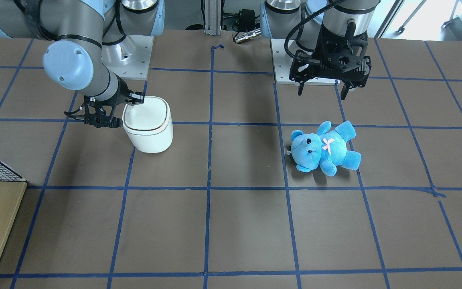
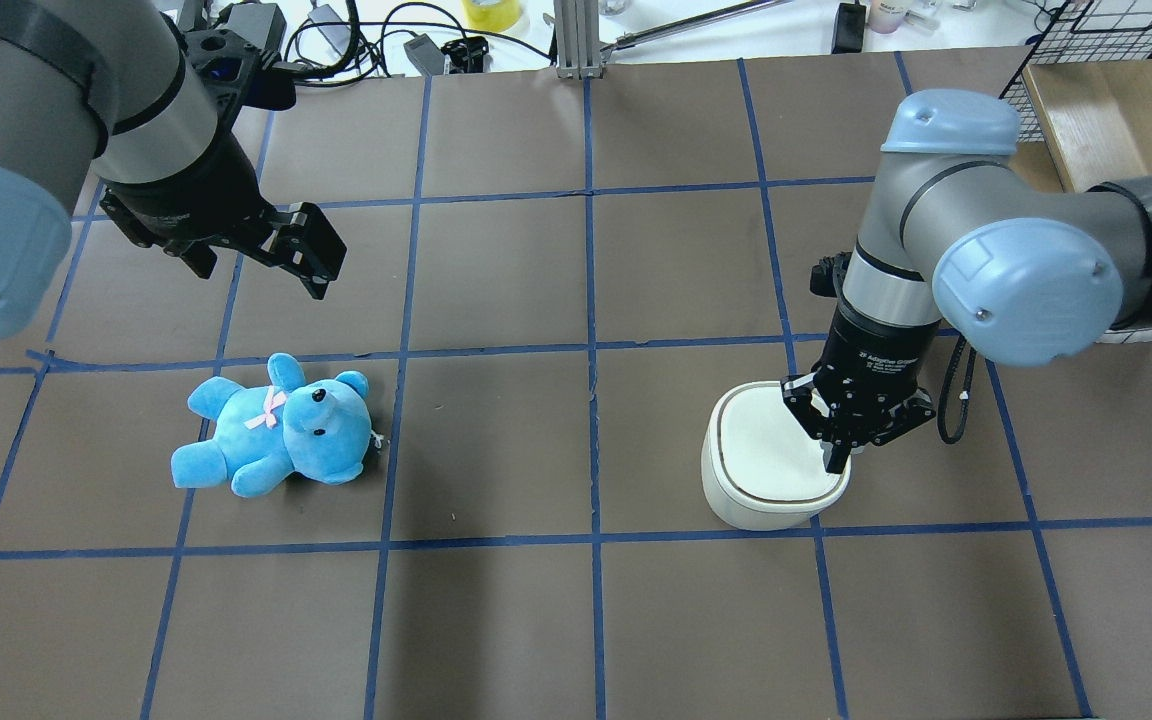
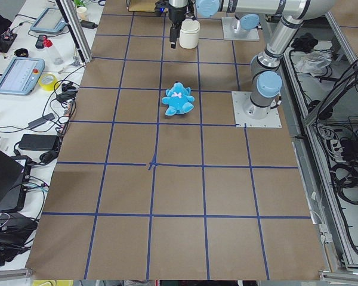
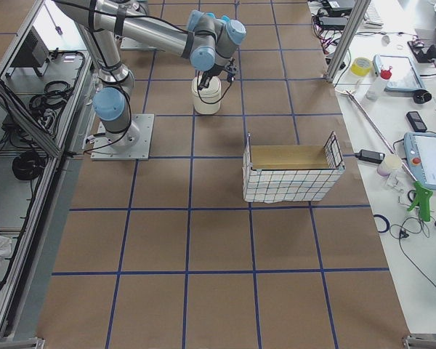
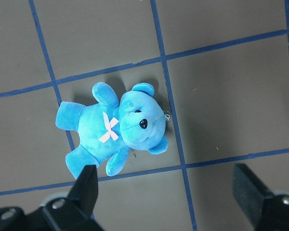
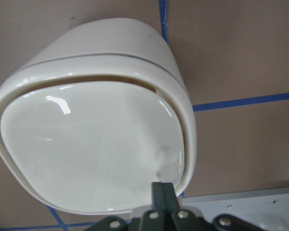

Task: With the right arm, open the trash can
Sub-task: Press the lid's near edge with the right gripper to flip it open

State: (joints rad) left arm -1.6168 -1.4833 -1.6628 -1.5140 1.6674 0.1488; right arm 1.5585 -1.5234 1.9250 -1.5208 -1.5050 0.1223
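The right fingers [image 2: 834, 456], closed together on nothing, are pressing the lid [image 6: 91, 144] near its three-o'clock edge, seemingly to tip it on its hinge. The trash can [image 2: 766, 480] is standing on the surface [image 2: 576, 600], at three o'clock from the teddy bear [image 2: 276, 440]. The left fingers [image 5: 86, 185] are hanging spread apart, idle.

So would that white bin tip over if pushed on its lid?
Probably not: the trash can looks squat and wide-based. It seems light plastic, so it might slide on the table. The glossy lid could let the right gripper slip.
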